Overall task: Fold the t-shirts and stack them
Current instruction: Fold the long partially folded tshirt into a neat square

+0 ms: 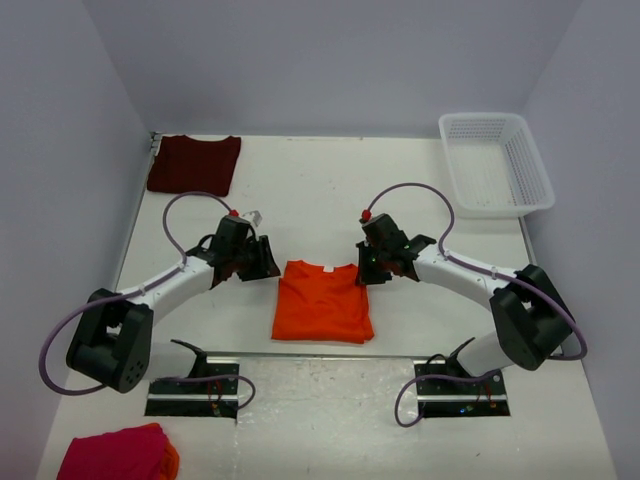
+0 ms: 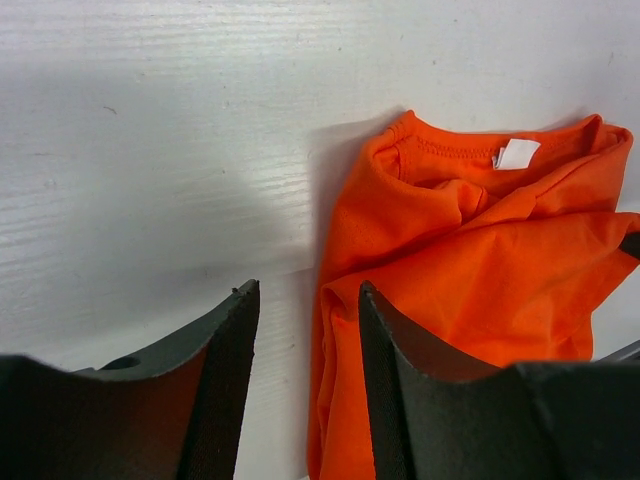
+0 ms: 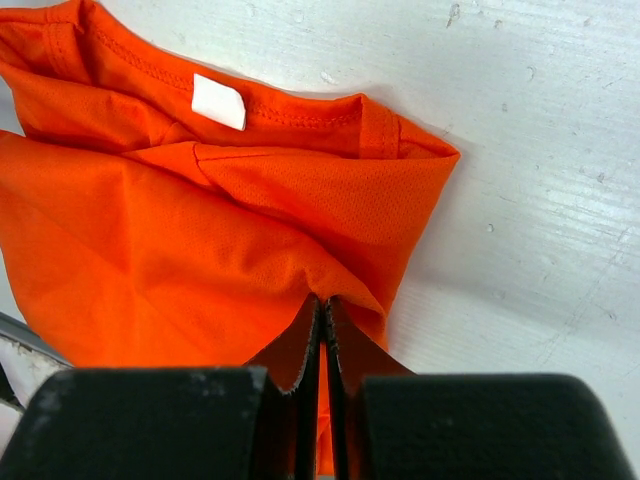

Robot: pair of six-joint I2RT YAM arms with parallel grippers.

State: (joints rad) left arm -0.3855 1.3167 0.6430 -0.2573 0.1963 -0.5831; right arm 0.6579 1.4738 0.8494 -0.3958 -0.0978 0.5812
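The orange t-shirt (image 1: pixel 322 302) lies folded into a rough square on the white table between both arms, its white neck label (image 3: pixel 218 101) at the far edge. The maroon t-shirt (image 1: pixel 194 163) lies flat at the back left corner. My left gripper (image 2: pixel 306 290) is open at the orange shirt's (image 2: pixel 480 250) top left corner; one finger is over the cloth, the other over bare table, and the shirt's edge runs between them. My right gripper (image 3: pixel 322 300) is shut on a fold of the orange shirt (image 3: pixel 150 250) near its top right corner.
A white mesh basket (image 1: pixel 495 163) stands at the back right. A pink-red cloth bundle (image 1: pixel 118 455) with an orange edge sits at the near left corner, beside the left arm's base. Grey walls close in the table on three sides.
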